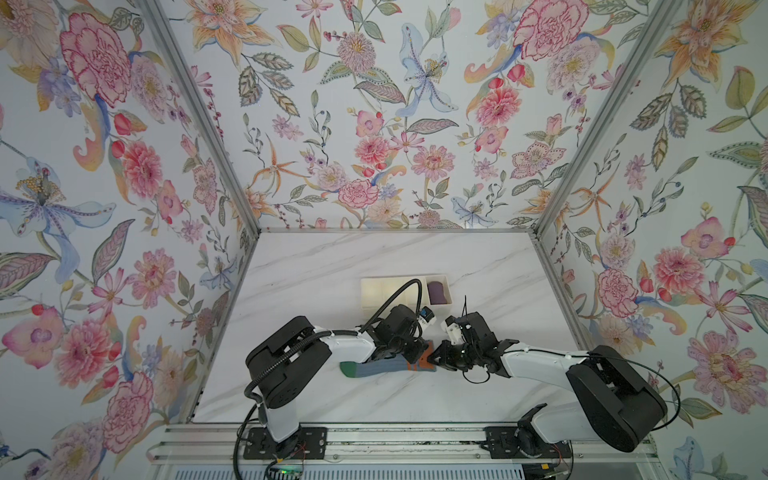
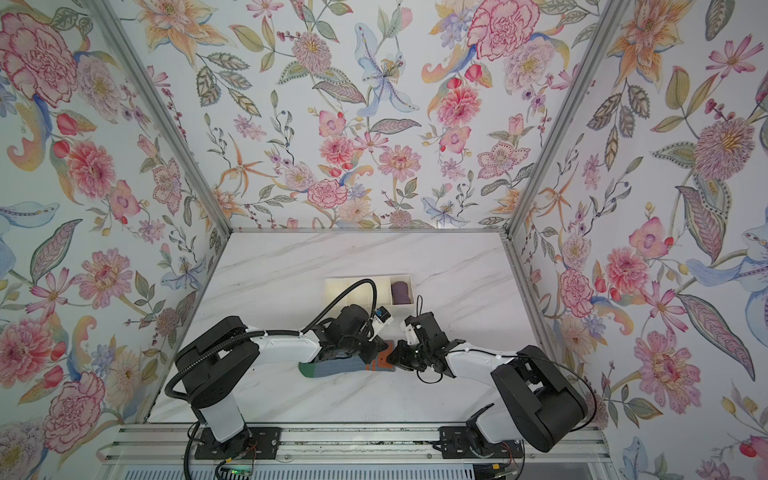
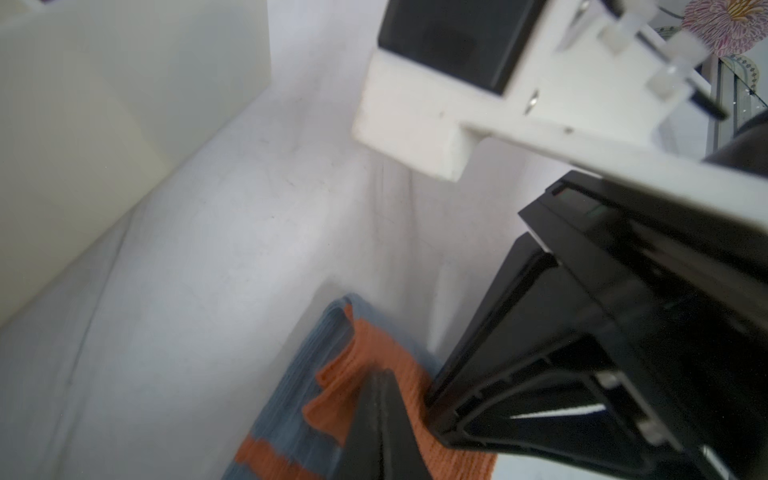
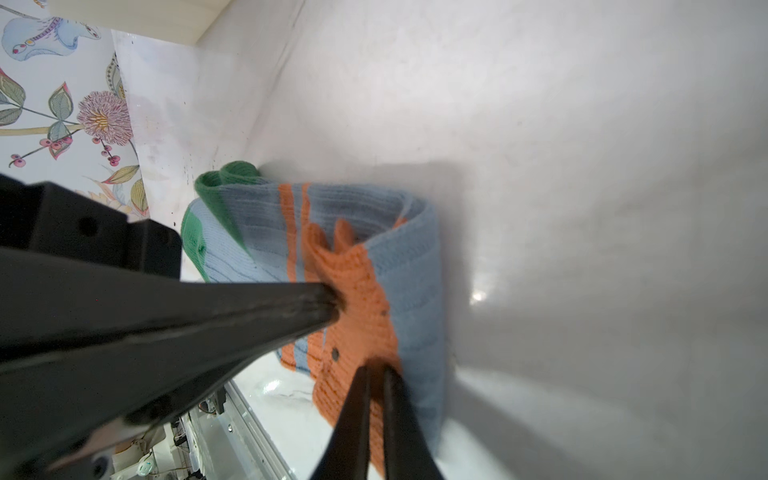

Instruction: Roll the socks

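Note:
The socks [image 1: 374,369] [image 2: 338,368] lie across the marble table in both top views, green toe to the left and orange cuff to the right. The cuff end is lifted and folded back over the blue-grey leg [image 4: 411,266]. My left gripper [image 1: 420,353] [image 3: 378,374] is shut, its tips pinching the orange cuff [image 3: 345,399]. Close beside it, my right gripper [image 1: 436,358] [image 4: 376,368] is shut on the same cuff, with orange knit between its narrow jaws. The arms hide the middle of the socks from above.
A cream divided tray [image 1: 376,291] [image 2: 345,286] stands just behind the grippers; its right compartment holds a dark purple rolled bundle [image 1: 438,291] [image 2: 401,292]. Floral walls close in the table on three sides. The metal rail with the arm bases [image 1: 374,442] runs along the front.

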